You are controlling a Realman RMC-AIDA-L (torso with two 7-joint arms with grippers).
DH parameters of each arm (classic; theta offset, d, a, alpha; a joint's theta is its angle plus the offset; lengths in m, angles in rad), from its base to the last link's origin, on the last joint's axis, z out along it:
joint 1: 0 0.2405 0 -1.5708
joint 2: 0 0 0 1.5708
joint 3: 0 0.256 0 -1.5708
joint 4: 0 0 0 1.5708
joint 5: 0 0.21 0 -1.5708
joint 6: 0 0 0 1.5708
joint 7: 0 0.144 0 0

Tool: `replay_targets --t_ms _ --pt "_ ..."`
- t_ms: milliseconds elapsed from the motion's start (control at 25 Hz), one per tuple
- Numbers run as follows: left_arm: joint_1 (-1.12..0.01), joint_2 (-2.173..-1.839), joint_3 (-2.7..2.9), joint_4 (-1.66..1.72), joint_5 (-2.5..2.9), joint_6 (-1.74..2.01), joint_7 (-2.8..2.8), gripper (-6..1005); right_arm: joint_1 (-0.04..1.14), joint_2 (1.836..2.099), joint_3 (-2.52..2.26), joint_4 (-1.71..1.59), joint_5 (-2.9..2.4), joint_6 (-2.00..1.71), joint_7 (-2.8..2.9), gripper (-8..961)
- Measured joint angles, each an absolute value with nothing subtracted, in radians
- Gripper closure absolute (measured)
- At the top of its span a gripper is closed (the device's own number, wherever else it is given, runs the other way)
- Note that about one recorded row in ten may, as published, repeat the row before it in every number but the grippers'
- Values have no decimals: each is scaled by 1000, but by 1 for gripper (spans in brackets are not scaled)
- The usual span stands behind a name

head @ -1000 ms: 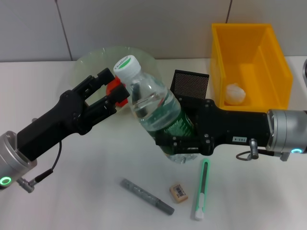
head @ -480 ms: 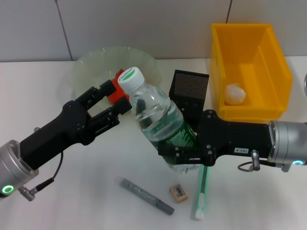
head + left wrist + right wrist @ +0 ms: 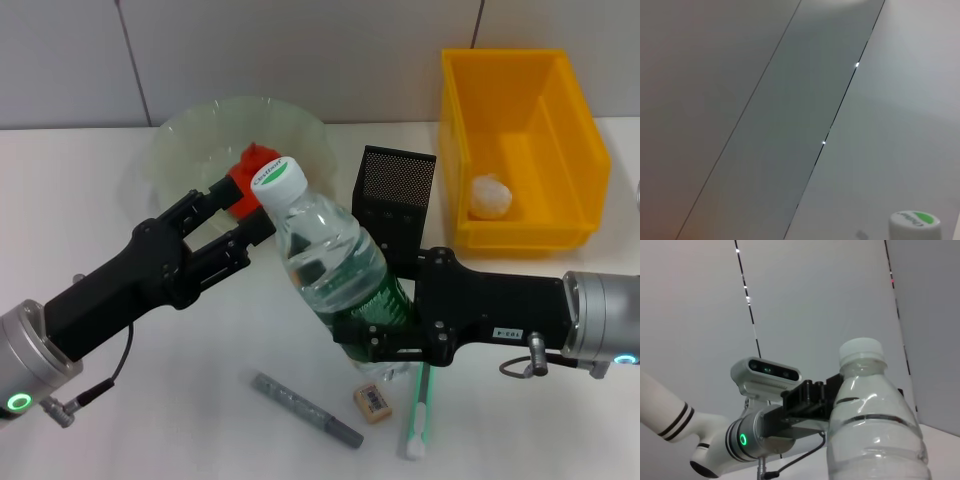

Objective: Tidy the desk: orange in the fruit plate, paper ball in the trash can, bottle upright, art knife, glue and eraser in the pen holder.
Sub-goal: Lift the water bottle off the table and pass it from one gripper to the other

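Head view: right pincer (image 3: 385, 335) clamps the tilted bottle (image 3: 325, 265), its base showing below; left pincer (image 3: 240, 222) apart.

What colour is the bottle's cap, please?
White with a green mark on the cap, clearest in the head view.

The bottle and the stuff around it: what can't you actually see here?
- Bottle's lower part, head view: partly hidden behind the right tool, but the base shows below, off the table.
- Orange, head view: partly covered by the bottle cap and left tool.
- Green-and-white stick: its top end lies under the right arm.
- Left wrist view: only the cap, cut by the edge.
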State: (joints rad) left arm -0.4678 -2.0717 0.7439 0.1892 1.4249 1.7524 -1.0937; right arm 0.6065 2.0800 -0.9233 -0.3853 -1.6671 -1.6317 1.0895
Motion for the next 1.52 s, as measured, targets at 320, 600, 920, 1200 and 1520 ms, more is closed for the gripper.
replay_targets --t_ms 320,600,920,1200,1520 --pt "-467 -2072 744 181 1425 1751 -1091 286 604 2080 -923 -380 -1668 -1635 1086 190" --pt "-453 -2070 744 178 1427 1787 -1095 289 589 2074 -912 -404 -1664 -1647 1089 190" --pt "-458 -2070 749 178 1427 1806 -1102 291 611 2079 -923 -385 -1666 -1627 1088 189" --pt "-475 -2075 759 158 1426 1807 -1092 294 637 2082 -929 -350 -1668 -1609 1087 189" --pt "-486 -2077 759 148 1424 1807 -1085 296 657 2086 -976 -323 -1663 -1574 1085 188"
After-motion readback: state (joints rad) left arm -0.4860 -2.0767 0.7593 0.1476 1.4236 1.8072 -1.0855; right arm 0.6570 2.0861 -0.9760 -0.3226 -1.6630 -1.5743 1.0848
